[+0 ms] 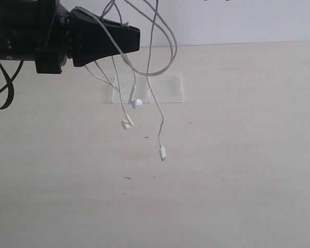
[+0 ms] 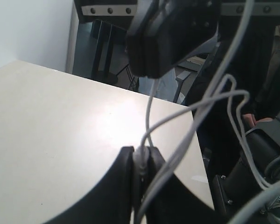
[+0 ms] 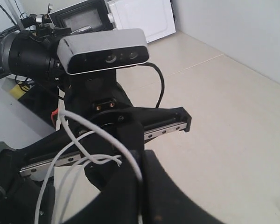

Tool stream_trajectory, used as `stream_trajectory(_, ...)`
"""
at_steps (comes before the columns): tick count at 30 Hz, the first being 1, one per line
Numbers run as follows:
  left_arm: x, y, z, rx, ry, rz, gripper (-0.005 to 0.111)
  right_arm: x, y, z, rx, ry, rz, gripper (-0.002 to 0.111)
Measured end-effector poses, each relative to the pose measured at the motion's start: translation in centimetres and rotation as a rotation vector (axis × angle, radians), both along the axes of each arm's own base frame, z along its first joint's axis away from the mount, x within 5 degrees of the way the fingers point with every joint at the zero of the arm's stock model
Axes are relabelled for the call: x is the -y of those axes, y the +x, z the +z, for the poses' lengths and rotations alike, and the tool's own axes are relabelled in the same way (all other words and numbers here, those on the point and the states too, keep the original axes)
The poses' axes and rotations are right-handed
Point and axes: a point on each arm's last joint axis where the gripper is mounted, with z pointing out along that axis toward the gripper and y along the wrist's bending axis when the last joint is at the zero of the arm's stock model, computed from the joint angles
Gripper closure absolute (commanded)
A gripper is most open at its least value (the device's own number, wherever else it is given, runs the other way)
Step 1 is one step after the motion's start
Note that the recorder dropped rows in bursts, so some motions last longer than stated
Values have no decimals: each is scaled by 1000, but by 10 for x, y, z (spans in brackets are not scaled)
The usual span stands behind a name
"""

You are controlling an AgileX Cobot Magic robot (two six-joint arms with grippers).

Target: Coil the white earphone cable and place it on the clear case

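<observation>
Thin white earphone cable (image 1: 160, 119) dangles looped (plug (image 1: 163, 153) at six o'clock of clear case (image 1: 171, 89)), pinched by left claw (image 1: 137, 39) and right claw (image 3: 141, 163).

No writing, label, brand, number or sign is legible on anything in these views.

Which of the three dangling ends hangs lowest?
The plug, alone on its strand of the cable; the upper earbud and the lower earbud both end higher.
</observation>
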Motion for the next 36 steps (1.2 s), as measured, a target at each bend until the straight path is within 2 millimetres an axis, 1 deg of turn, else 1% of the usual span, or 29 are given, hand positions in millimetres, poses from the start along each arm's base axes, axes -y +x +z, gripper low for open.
stream_trajectory(16, 0, 0, 0, 3, -2, 3, 107, 0, 0, 0, -2, 1, 2, 108)
stream_trajectory(26, 0, 0, 1, 6, -6, 3, 107, -2, -2, -2, -22, 6, 49, 108)
stream_trajectory(32, 0, 0, 1, 6, -6, 3, 107, -15, -11, -3, -16, 6, 106, 108)
stream_trajectory(36, 0, 0, 1, 6, -6, 3, 107, -20, -12, -4, -6, 1, 100, 108)
